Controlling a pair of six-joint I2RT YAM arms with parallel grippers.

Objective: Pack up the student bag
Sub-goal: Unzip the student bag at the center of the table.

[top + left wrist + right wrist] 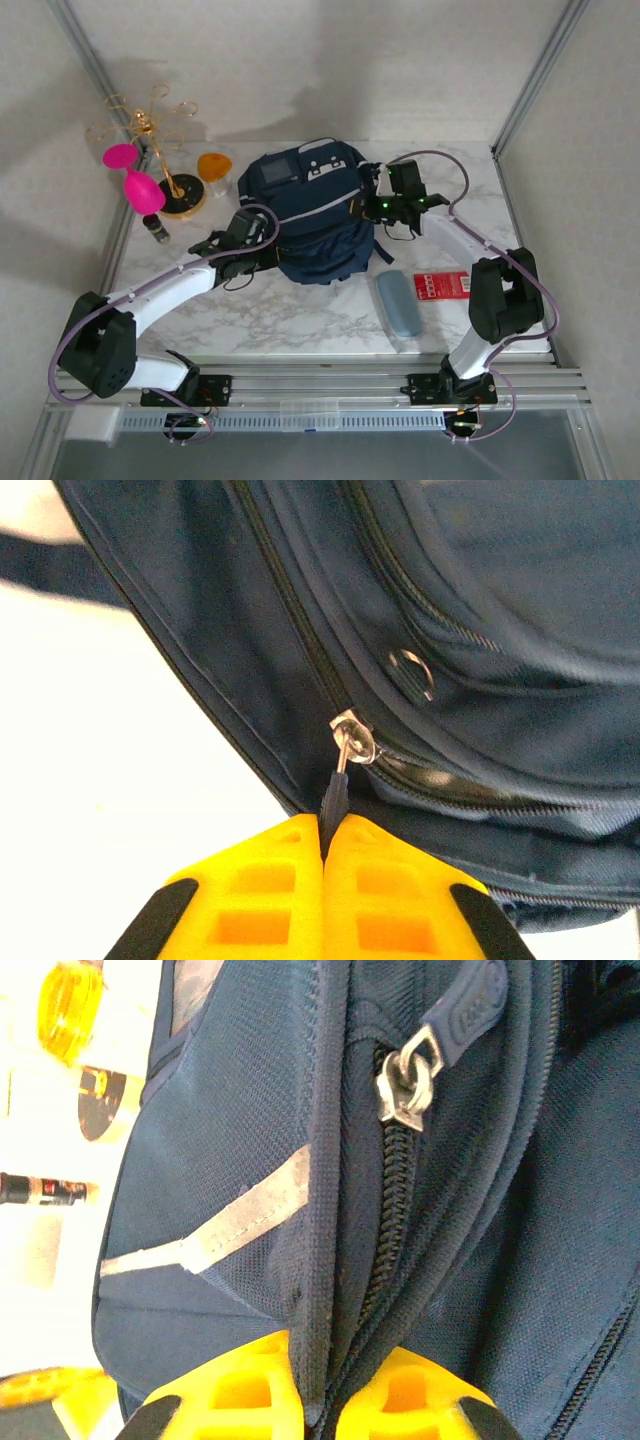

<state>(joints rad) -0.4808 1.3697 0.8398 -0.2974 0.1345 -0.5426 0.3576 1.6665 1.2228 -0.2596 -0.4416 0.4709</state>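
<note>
Left claw (pixel 323 832) pinching zipper pull (pixel 335 792), right claw (pixel 325 1365) clamping student bag (pixel 310 225) seam

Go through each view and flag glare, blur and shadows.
Top external: even light, sharp, soft shadow of the gold stand on the wall. Left wrist: table blown out white, zipper pull sharp, student bag soft farther up. Right wrist: bag weave crisp, yellow cup washed out and blurred.

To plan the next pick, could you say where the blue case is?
In the top view, the blue case lies right of centre, below the student bag, left of the red packet.
</note>
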